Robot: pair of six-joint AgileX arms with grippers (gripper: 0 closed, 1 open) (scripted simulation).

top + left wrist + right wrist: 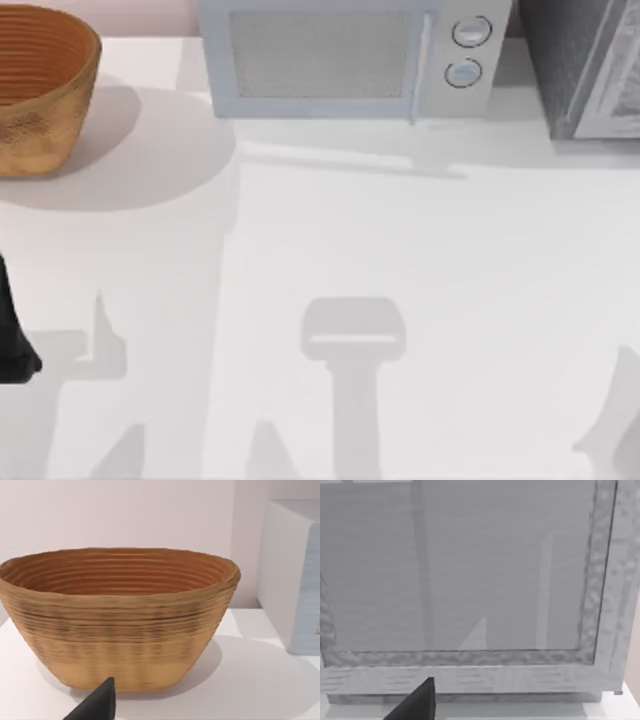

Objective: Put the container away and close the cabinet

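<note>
Top view is showing the cabinet (585,70) at the far right corner of the table (420,280), its dark speckled body and pale framed door panel cut off by the picture's edge. The container that is to be put away is not lying anywhere on the open tabletop; whether it is already sitting inside the cabinet cannot be told. In the right wrist view the door panel (465,570) is facing the camera squarely and close, its speckled frame running along the bottom and one side, which suggests the door is shut or nearly so, though the hinge side is not showing. A dark fingertip of the right gripper (417,702) is poking into that view just before the door's lower rail; whether its claw is spread or pressed together cannot be told.

The right arm is plainly the nearer one to the cabinet, with the door lying straight ahead of its claw, so any closing push would be its job.

Left of the cabinet, the white microwave (350,60) is standing along the far edge. At the far left, the woven basket (40,85) is sitting empty. The left gripper (97,705) is parked at the near left, pointing at the basket, its claw state likewise impossible to tell.
</note>
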